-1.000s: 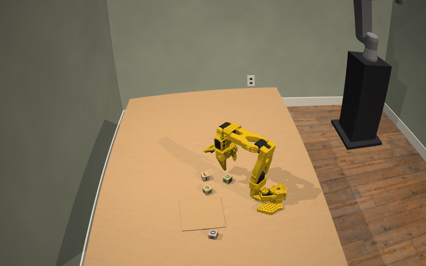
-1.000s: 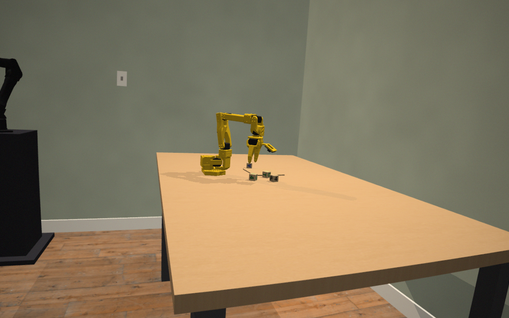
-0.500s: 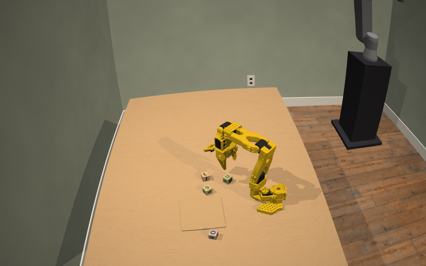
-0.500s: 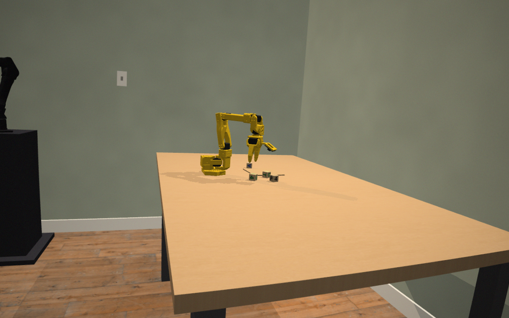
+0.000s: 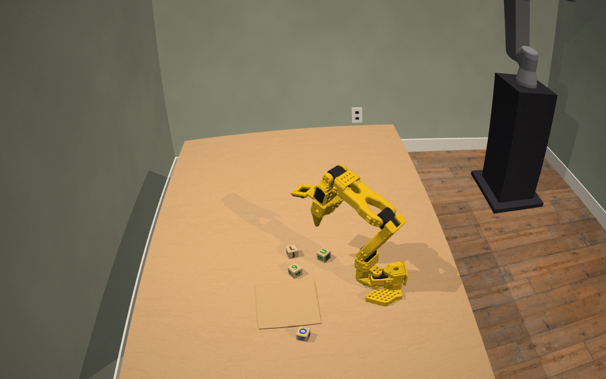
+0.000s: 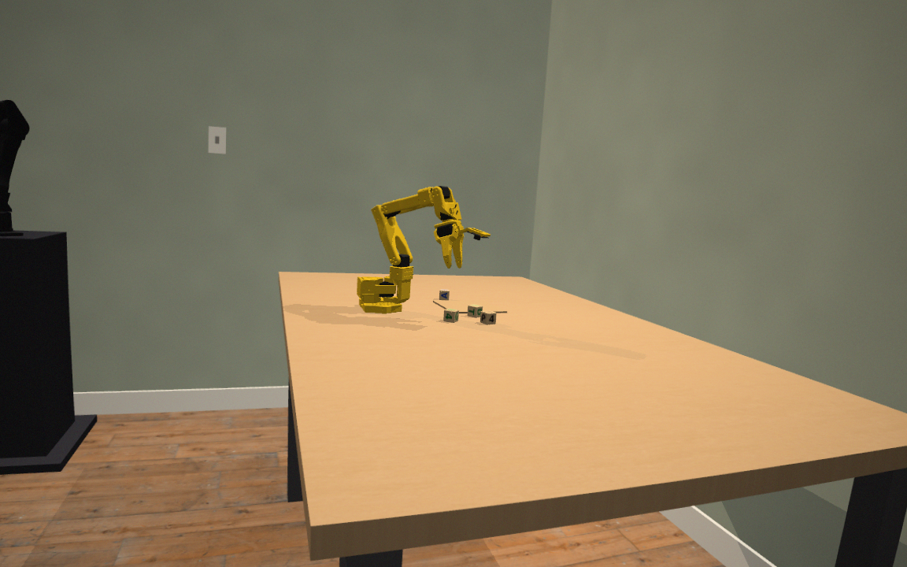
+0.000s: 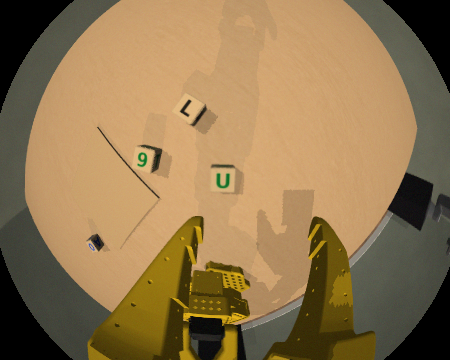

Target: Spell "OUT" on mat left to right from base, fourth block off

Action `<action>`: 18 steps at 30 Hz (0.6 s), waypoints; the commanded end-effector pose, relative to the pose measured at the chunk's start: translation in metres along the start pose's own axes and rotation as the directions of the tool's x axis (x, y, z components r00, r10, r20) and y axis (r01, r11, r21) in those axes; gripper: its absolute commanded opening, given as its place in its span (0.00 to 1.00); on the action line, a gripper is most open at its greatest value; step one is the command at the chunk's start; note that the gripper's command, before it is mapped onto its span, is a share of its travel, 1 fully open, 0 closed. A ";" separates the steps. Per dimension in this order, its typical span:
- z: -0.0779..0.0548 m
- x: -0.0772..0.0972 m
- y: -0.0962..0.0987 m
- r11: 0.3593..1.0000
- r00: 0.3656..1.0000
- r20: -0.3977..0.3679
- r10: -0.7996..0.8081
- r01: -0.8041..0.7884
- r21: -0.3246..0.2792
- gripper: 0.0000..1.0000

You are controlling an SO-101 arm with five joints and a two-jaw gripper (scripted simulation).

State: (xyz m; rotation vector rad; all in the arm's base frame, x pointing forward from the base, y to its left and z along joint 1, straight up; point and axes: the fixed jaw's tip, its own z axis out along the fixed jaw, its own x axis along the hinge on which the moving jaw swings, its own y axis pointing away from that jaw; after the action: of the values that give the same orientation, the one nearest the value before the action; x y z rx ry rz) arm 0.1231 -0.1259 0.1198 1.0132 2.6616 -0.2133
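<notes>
Wrist view shows the fingers parted and empty, hovering above the U block [image 7: 223,180] at frame centre; next comes descending to grasp it for the mat [image 5: 287,304].

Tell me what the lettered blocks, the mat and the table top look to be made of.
The U block and its neighbours look like pale wood with a matt finish and printed letters, though painted plastic would look alike. The mat seems thin cardboard or cork: flat, dull tan, a fine edge with hardly any thickness. The table top looks like light wood or laminate, showing faint grain streaks and a soft sheen.
</notes>
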 end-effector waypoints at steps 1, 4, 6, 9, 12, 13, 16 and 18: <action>-0.024 -0.009 -0.002 1.000 0.987 0.162 0.007 -0.010 0.018 0.32; -0.031 -0.010 -0.002 1.000 0.977 0.213 0.005 -0.011 0.023 0.32; -0.034 -0.010 -0.002 1.000 0.973 0.232 0.005 -0.011 0.025 0.32; -0.036 -0.010 -0.002 1.000 0.970 0.241 0.005 -0.011 0.026 0.32; -0.036 -0.010 -0.002 1.000 0.970 0.241 0.005 -0.011 0.026 0.32; -0.036 -0.010 -0.002 1.000 0.970 0.241 0.005 -0.011 0.026 0.32; -0.036 -0.011 -0.001 1.000 0.970 0.242 0.007 -0.013 0.024 0.32; -0.036 -0.011 0.000 1.000 0.970 0.242 0.011 -0.017 0.020 0.32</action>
State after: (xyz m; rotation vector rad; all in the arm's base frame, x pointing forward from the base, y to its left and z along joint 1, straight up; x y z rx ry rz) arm 0.1212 -0.1237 0.1473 0.9565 2.4909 -0.3191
